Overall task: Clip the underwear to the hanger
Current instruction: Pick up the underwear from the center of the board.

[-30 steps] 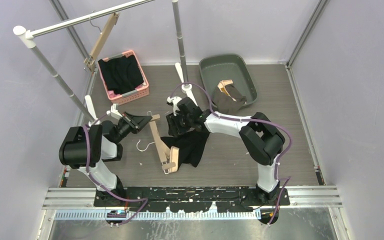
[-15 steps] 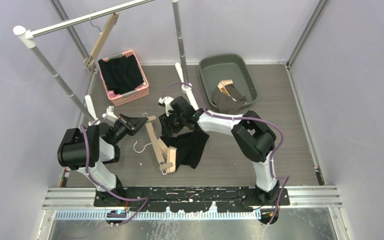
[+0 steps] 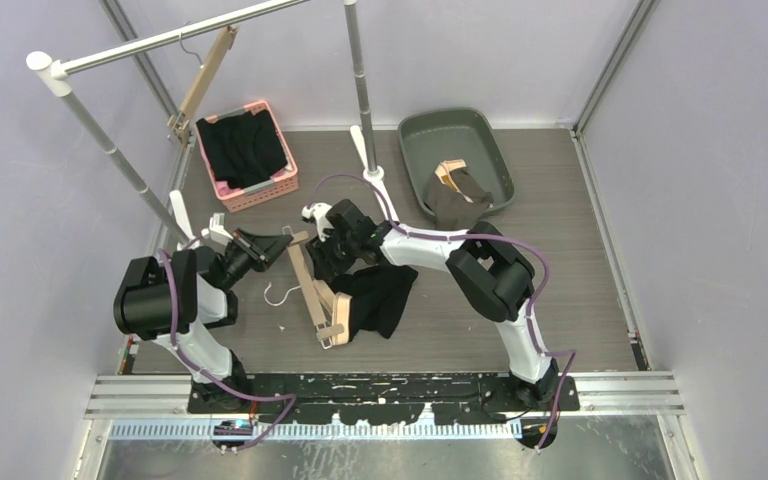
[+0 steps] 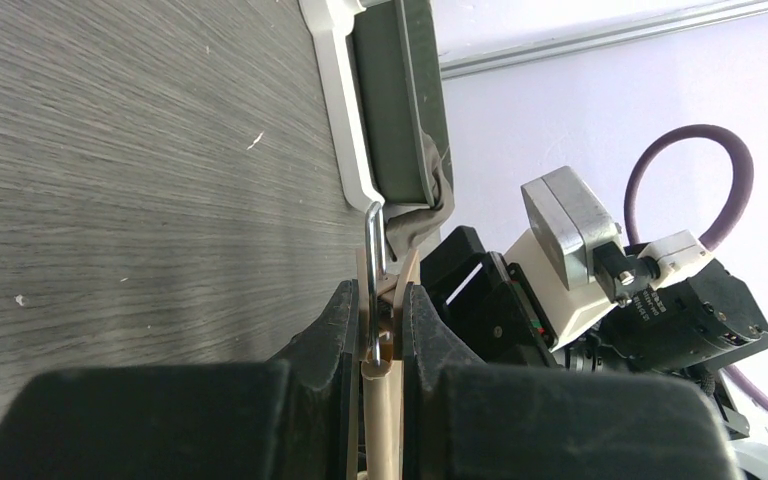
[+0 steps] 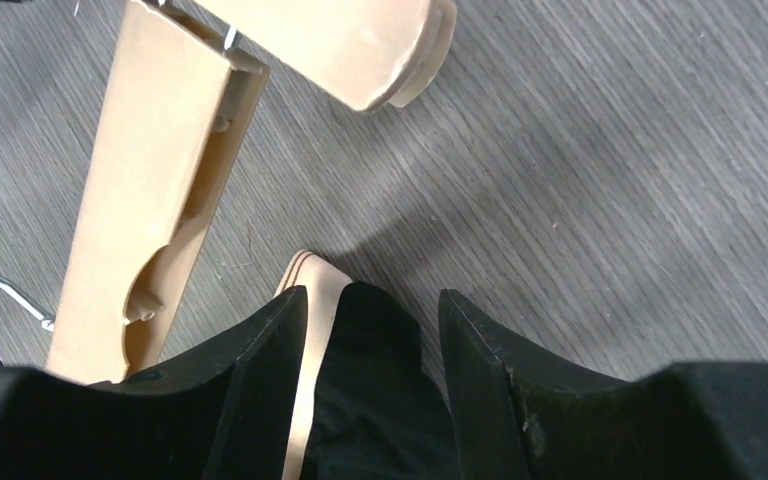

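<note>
Top external view: my left gripper [image 3: 272, 246] clamps the far end of the hanger [image 3: 312, 290], which lies slanting on the table [image 3: 560, 250] between my arms. My right gripper [image 3: 325, 258] sits just beside that end, over the top edge of the black underwear [image 3: 380, 300], which spreads beside the hanger's near end. I hold the hanger by one end only, so a sideways push from my right arm could swing it round.

Left wrist view: my fingers [image 4: 335, 335] are pressed together on the hanger's wood and wire. An off-centre squeeze could let it twist out.

Right wrist view: my fingers [image 5: 260, 370] stand half spread, with a fold of the black cloth and its beige waistband filling the gap, but I do not pinch the cloth yet. The clip [image 5: 360, 45] lies apart from it. Thin cloth could slide free on the way.
</note>
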Action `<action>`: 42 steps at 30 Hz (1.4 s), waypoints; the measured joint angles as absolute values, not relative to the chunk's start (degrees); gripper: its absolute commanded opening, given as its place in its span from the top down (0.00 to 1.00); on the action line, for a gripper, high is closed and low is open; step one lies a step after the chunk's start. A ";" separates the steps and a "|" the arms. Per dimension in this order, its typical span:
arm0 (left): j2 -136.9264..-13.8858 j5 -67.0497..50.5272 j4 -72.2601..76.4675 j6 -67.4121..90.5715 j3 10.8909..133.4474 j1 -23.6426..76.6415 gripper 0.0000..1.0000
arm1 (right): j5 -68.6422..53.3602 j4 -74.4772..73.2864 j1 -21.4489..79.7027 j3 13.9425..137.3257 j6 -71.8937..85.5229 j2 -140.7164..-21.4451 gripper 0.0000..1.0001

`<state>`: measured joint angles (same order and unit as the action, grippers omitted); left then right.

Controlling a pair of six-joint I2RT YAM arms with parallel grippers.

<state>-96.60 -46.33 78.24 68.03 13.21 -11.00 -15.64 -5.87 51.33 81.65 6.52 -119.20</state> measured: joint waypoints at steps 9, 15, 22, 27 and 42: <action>-97.27 -46.65 78.24 68.03 13.21 -11.38 1.00 | -15.77 -7.20 51.44 81.67 5.74 -119.37 0.60; -97.65 -46.81 78.24 68.03 13.21 -11.38 1.00 | -15.81 -7.92 51.42 81.73 5.08 -119.42 0.97; -97.58 -47.16 78.22 68.03 13.21 -11.38 1.00 | -14.41 -5.32 51.29 80.82 6.00 -119.11 0.99; -95.18 -47.86 78.19 68.03 13.19 -11.38 1.00 | -11.84 -1.41 50.30 76.58 8.19 -115.52 0.99; -88.86 -48.03 78.56 68.07 12.69 -10.85 1.00 | -6.33 8.54 46.33 70.22 10.76 -104.09 0.99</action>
